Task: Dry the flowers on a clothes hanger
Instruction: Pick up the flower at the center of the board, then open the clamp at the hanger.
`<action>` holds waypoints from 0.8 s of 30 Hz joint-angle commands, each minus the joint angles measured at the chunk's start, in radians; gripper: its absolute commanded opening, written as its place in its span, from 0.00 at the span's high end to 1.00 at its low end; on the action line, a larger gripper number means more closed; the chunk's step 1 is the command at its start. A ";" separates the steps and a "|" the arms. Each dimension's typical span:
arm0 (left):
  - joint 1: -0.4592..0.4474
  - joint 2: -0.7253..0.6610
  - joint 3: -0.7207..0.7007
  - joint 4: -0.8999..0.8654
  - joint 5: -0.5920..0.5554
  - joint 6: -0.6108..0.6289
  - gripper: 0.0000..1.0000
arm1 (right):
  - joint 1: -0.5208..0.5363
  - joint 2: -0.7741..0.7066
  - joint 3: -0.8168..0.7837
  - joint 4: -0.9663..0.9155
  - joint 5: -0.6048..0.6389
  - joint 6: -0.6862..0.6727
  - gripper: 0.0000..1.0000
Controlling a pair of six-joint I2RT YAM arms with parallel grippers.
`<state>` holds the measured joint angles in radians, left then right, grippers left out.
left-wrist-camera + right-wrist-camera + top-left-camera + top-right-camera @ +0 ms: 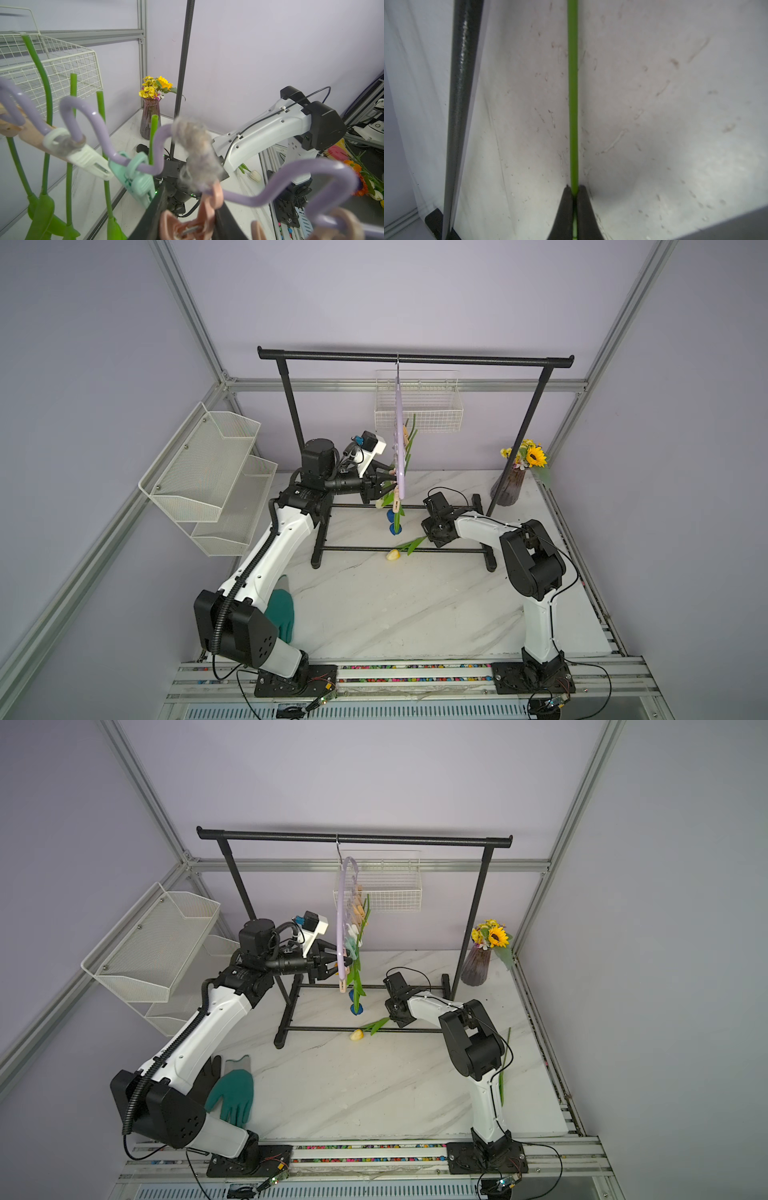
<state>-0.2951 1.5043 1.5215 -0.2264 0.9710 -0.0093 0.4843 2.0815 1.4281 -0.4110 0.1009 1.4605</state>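
Note:
The lilac clothes hanger [400, 439] [341, 915] [97, 126] hangs by its hook from the black rack bar. Several flowers [394, 526] [355, 1006] hang head down from its clothespins, their green stems [46, 104] pointing up. My left gripper [388, 485] [336, 965] [190, 216] is part open around a pink clothespin [207, 203] near the hanger's lower end. A cream-yellow tulip [392, 555] [356, 1034] lies on the table under the rack. My right gripper [432, 537] [392, 1017] [574, 190] is shut on its stem [573, 104], low over the table.
The black garment rack [415, 357] [353, 838] stands at the back, one foot bar [460, 93] close beside my right gripper. A white wire basket [440, 414] hangs behind the hanger. Mesh shelves [208, 472] are at left, a sunflower vase [513, 485] at back right, a green glove [232, 1094] at front left.

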 commanded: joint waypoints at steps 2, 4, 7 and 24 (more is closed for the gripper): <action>0.002 -0.053 -0.013 0.011 0.002 0.019 0.66 | -0.004 -0.007 -0.021 0.023 0.006 -0.054 1.00; 0.003 -0.058 -0.016 0.009 0.000 0.019 0.66 | -0.003 -0.043 -0.023 0.036 0.038 -0.101 1.00; 0.004 -0.062 -0.019 0.009 -0.002 0.017 0.66 | -0.001 -0.121 -0.043 0.078 0.084 -0.191 1.00; 0.008 -0.071 -0.033 0.036 0.007 -0.022 0.76 | 0.000 -0.570 -0.455 0.931 -0.256 -0.920 1.00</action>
<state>-0.2939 1.4696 1.5066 -0.2264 0.9684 -0.0154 0.4843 1.5417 1.0172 0.3630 -0.0502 0.6945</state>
